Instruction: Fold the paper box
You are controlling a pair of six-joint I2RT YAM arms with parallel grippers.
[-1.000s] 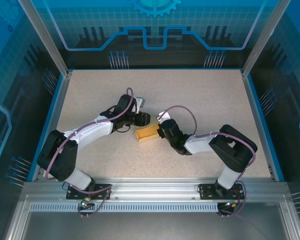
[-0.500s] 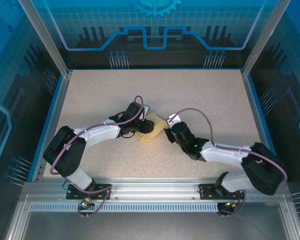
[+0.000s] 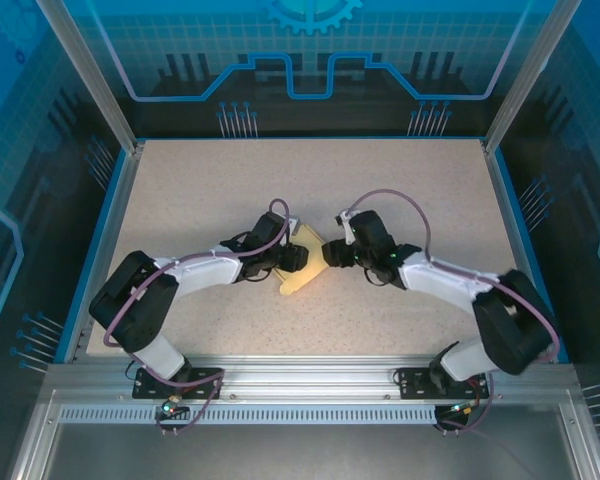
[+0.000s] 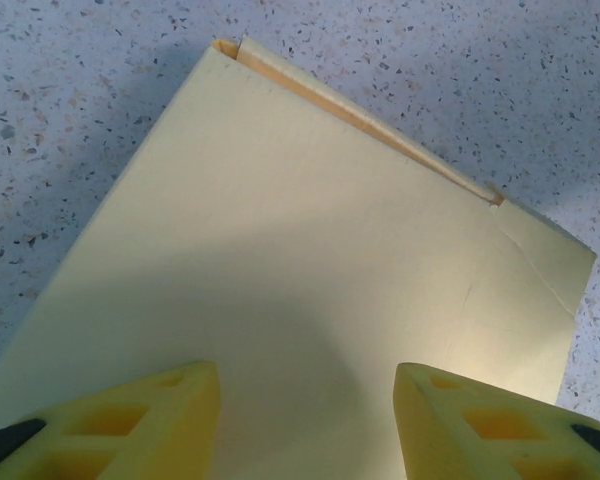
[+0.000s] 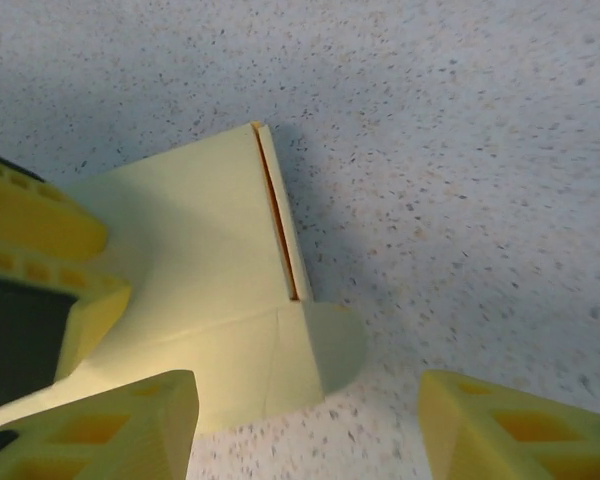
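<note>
The paper box (image 3: 298, 278) is a pale yellow flat card packet lying on the speckled table (image 3: 400, 190) between the two grippers. My left gripper (image 3: 296, 258) is over its left part. In the left wrist view its yellow fingers (image 4: 160, 410) stand apart above the box's broad top face (image 4: 310, 220), open (image 4: 305, 375). A slit edge runs along the box's far side (image 4: 360, 115). My right gripper (image 3: 330, 255) is at the box's right end. In the right wrist view it is open (image 5: 308, 380), with a rounded flap (image 5: 335, 340) of the box (image 5: 200, 250) just ahead of the gap, not gripped.
A blue rim (image 3: 115, 210) borders the table, with slanted aluminium posts (image 3: 90, 75) at the back corners and a metal rail (image 3: 300, 375) along the near edge. Bare tabletop lies behind and to both sides of the box.
My right gripper has opened and let go of the box's end, its arm swinging toward the back. My left gripper has lowered over the box, which has turned slightly.
</note>
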